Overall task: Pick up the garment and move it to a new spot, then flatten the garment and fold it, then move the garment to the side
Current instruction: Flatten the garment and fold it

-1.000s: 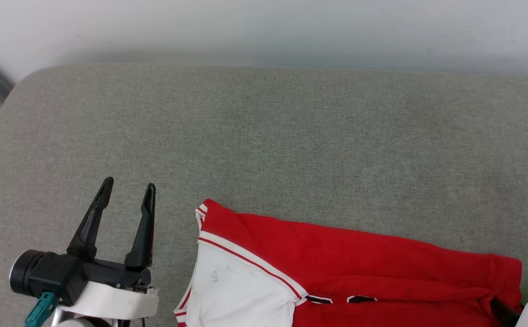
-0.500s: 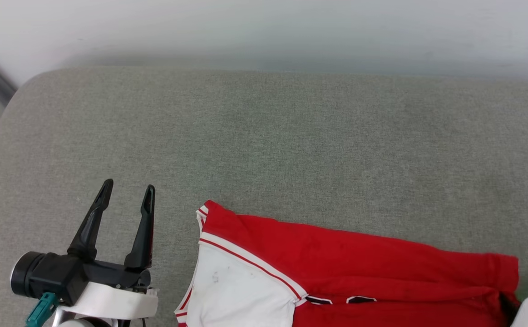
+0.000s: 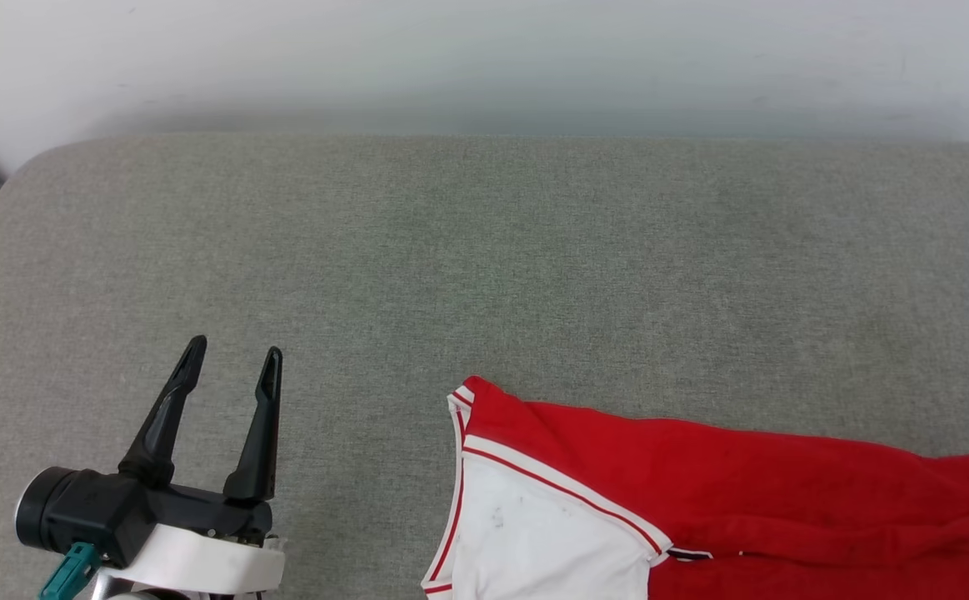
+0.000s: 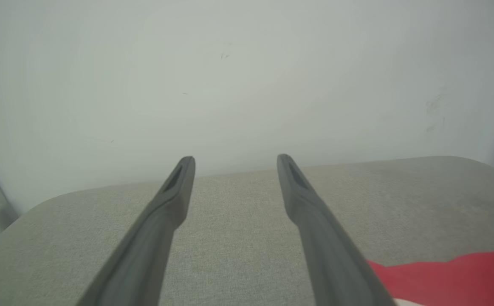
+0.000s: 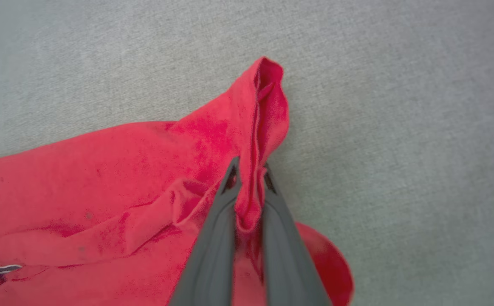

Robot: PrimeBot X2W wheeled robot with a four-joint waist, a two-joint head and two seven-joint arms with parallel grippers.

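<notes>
The left gripper (image 3: 235, 347) hovers well above the grey cushion (image 3: 484, 250) at the head view's lower left, its two dark fingers spread wide, empty, and pointing toward the pale wall (image 3: 484, 58). The right gripper (image 5: 249, 166) angles down at the cushion and pinches a raised fold of the red jersey shirt (image 3: 701, 475). The shirt lies rumpled at the lower right, its white sleeve (image 3: 534, 542) toward the left gripper, well apart.

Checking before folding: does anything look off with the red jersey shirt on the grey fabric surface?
Small dark smudges mark the white sleeve of the red jersey shirt. Its red edge is bunched into a raised ridge, pinched in the right gripper.
</notes>
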